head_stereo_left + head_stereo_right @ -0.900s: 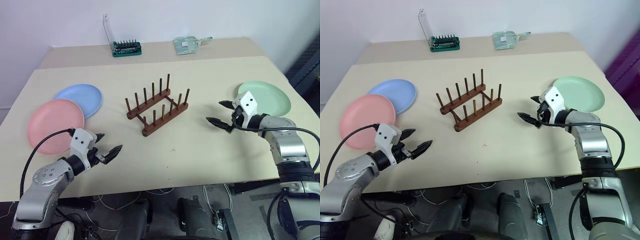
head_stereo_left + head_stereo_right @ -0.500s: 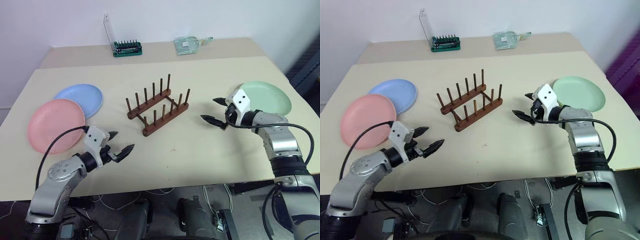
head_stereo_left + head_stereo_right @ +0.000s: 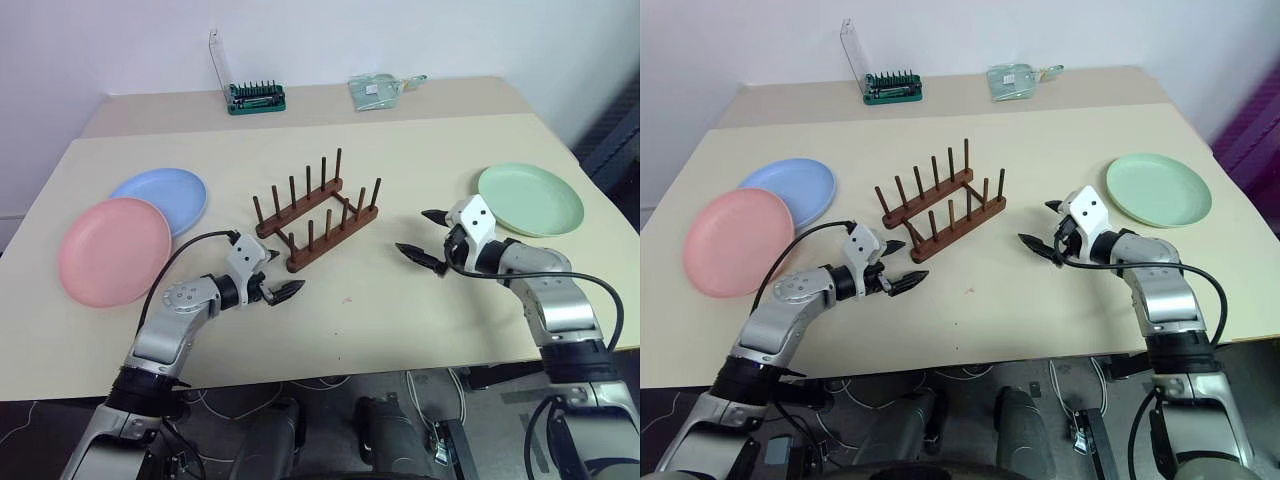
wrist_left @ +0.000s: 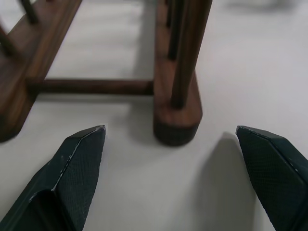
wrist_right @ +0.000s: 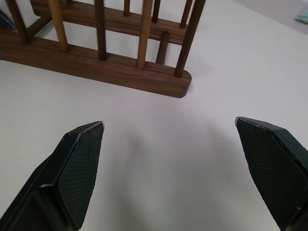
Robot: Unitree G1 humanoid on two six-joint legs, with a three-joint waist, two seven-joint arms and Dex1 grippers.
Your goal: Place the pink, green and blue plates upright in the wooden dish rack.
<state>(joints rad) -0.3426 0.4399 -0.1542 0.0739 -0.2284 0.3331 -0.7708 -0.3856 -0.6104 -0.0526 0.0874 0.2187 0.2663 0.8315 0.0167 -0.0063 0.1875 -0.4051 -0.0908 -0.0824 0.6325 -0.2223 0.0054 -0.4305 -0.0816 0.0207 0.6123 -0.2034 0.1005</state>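
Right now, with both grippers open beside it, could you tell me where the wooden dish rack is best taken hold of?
Probably at its two short ends. The wooden dish rack is two low base bars with thin upright pegs, so the pegs look too slender to pinch. The open left gripper already faces the near bar's rounded end, and the open right gripper faces the other end; closing in from both sides seems steadiest.

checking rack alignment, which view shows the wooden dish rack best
The left eye view: the whole wooden dish rack shows there, both bars and all pegs. The right eye view shows the same. The left wrist view has the near ends of both bars, the right wrist view part of both bars.
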